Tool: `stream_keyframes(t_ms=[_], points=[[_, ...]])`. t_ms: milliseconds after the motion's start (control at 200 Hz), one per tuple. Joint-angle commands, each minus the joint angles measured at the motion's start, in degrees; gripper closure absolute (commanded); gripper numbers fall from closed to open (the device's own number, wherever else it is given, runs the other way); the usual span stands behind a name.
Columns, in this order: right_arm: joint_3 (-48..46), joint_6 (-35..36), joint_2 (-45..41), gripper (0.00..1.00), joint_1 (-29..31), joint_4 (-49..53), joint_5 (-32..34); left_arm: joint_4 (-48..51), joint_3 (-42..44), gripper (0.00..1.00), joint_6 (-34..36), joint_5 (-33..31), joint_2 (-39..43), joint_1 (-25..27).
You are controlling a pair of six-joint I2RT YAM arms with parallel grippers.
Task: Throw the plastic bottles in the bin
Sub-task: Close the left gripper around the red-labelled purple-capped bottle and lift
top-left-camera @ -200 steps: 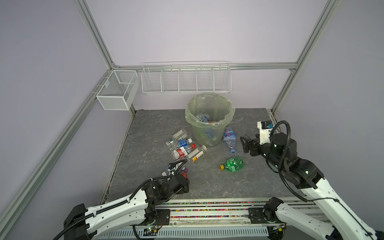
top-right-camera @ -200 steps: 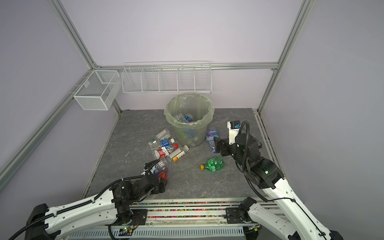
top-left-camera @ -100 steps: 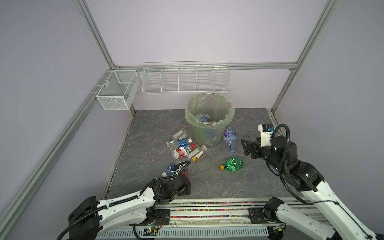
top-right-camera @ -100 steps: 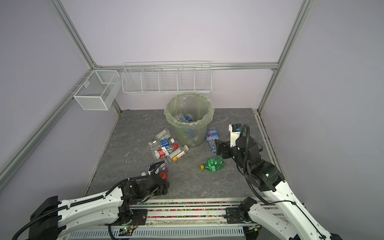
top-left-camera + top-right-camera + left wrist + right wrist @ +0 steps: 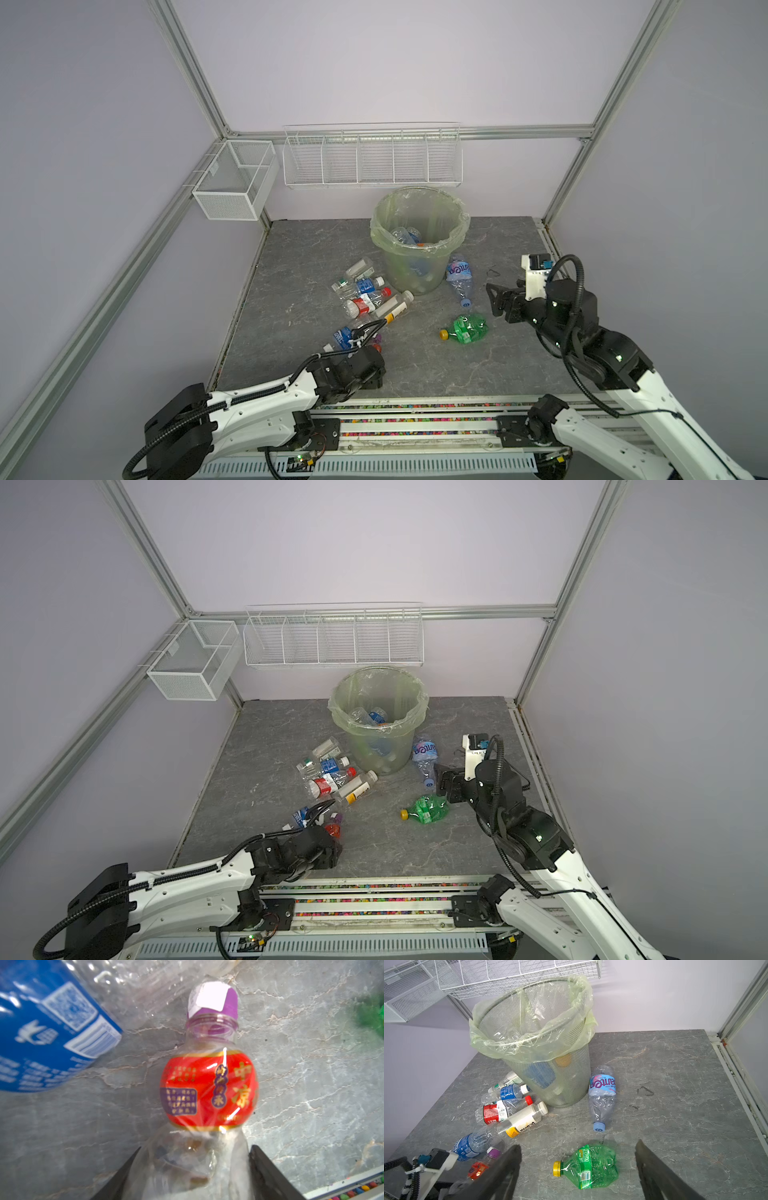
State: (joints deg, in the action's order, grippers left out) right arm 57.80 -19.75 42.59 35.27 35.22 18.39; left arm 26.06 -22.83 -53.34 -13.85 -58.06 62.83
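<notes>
My left gripper (image 5: 196, 1147) has narrowed its jaws onto the red-label bottle (image 5: 207, 1088), lying near-left on the table (image 5: 299, 257); my right gripper (image 5: 577, 1145) hangs wide open near the green bottle (image 5: 591, 1167); loose bottles (image 5: 365, 295) lie beside the bin (image 5: 419, 199).

Top views: high, overlooking whole table (image 5: 291, 257) | left wrist: close-up | right wrist: low, facing bin (image 5: 566, 1084)

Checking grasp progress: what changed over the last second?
The left pincer closed in on the red-labelled bottle at its base; the bottle still lies flat. The right pincer stayed open near the green bottle. The other bottles and the bin did not move.
</notes>
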Motion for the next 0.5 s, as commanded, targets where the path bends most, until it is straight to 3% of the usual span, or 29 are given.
stream_keyframes(t_ms=[0,495], points=[[-0.67,-1.01,-1.34,0.11,-0.45,0.43,1.27,1.62,-2.14,0.55,1.60,0.39,-0.17,-0.34],[-1.64,-1.96,-4.58,0.11,-0.55,2.82,3.18,9.71,-11.63,0.63,5.44,-0.72,-0.19,1.39]])
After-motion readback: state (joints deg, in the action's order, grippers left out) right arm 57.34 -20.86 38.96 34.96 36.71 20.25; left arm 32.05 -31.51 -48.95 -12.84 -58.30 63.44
